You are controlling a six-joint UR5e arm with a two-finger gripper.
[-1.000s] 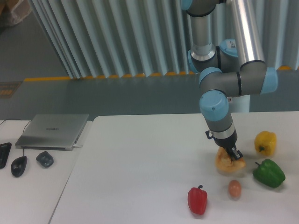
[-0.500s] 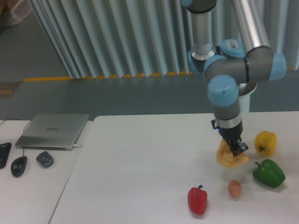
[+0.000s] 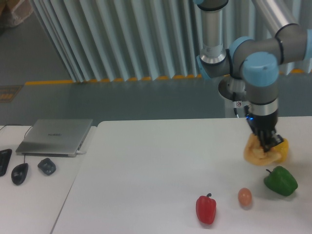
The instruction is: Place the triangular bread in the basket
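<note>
On the white table (image 3: pixel 146 170), our black two-finger gripper (image 3: pixel 267 142) clamps the golden-orange triangular bread (image 3: pixel 256 153), lifted at right; no basket visible.

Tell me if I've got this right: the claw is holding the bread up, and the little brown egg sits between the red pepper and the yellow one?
Nearly. The fixed camera shows the claw holding the bread, but the egg sits between the red pepper and the green pepper.

I'm looking into a robotics lab or test bay: a white table (image 3: pixel 146 165) with an industrial arm (image 3: pixel 253 58) at two o'clock, a pleated grey curtain (image 3: pixel 122 39) at twelve, and a laptop (image 3: pixel 54 136) and mouse (image 3: pixel 19 173) at nine.
</note>
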